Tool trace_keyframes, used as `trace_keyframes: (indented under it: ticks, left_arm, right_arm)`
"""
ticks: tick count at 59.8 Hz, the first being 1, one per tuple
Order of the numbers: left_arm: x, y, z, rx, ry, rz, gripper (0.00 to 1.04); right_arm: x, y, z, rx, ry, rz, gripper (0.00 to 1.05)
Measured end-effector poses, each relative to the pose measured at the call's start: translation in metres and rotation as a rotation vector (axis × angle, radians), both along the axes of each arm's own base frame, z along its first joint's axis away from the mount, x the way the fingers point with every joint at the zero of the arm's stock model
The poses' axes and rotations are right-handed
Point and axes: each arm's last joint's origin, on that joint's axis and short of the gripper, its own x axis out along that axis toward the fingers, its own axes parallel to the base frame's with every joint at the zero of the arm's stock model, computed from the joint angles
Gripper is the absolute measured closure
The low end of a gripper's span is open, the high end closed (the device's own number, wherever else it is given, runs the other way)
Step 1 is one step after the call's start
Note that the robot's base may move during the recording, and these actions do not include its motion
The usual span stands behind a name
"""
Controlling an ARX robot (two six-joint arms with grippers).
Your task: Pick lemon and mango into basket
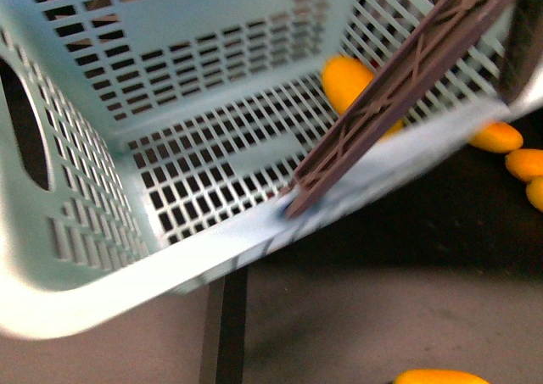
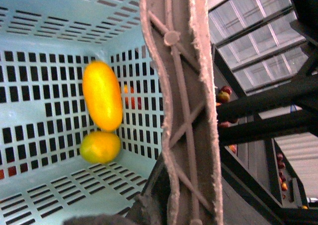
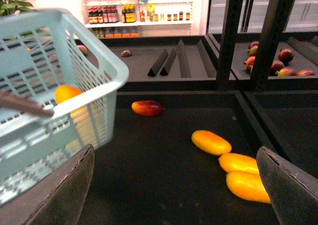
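The basket (image 1: 127, 189) filled the front view, tilted, its brown handle (image 1: 399, 87) crossing a mango (image 1: 348, 80) inside; only the left wrist view showed a rounder lemon (image 2: 100, 146) touching the mango's (image 2: 102, 95) end against the slotted wall. The right wrist view alone showed the right gripper (image 3: 174, 187) spread wide and empty over a dark shelf (image 3: 164, 180) with three loose mangoes (image 3: 211, 142) and a red fruit (image 3: 147, 108). The left gripper held the basket by its handle.

Mango (image 2: 102, 95) touching lemon (image 2: 100, 146) inside basket (image 2: 39, 41).
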Motion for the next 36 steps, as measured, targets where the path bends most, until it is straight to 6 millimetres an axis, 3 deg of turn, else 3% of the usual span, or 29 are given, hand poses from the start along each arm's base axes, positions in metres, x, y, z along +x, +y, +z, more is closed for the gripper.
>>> trace_keyframes:
  ticks: [8, 25, 30, 36]
  left_arm:
    - [0.027, 0.008, -0.007, -0.032, 0.028, 0.033, 1.00]
    - [0.090, 0.039, -0.052, -0.128, 0.180, 0.173, 1.00]
    - [0.118, 0.073, -0.059, -0.199, 0.192, 0.285, 1.00]
    - [0.133, 0.104, -0.060, -0.225, 0.172, 0.361, 1.00]
  right_arm:
    - [0.000, 0.000, 0.000, 0.000, 0.000, 0.001, 0.09]
    - [0.000, 0.000, 0.000, 0.000, 0.000, 0.002, 0.09]
    - [0.000, 0.000, 0.000, 0.000, 0.000, 0.002, 0.09]
    - [0.000, 0.000, 0.000, 0.000, 0.000, 0.002, 0.09]
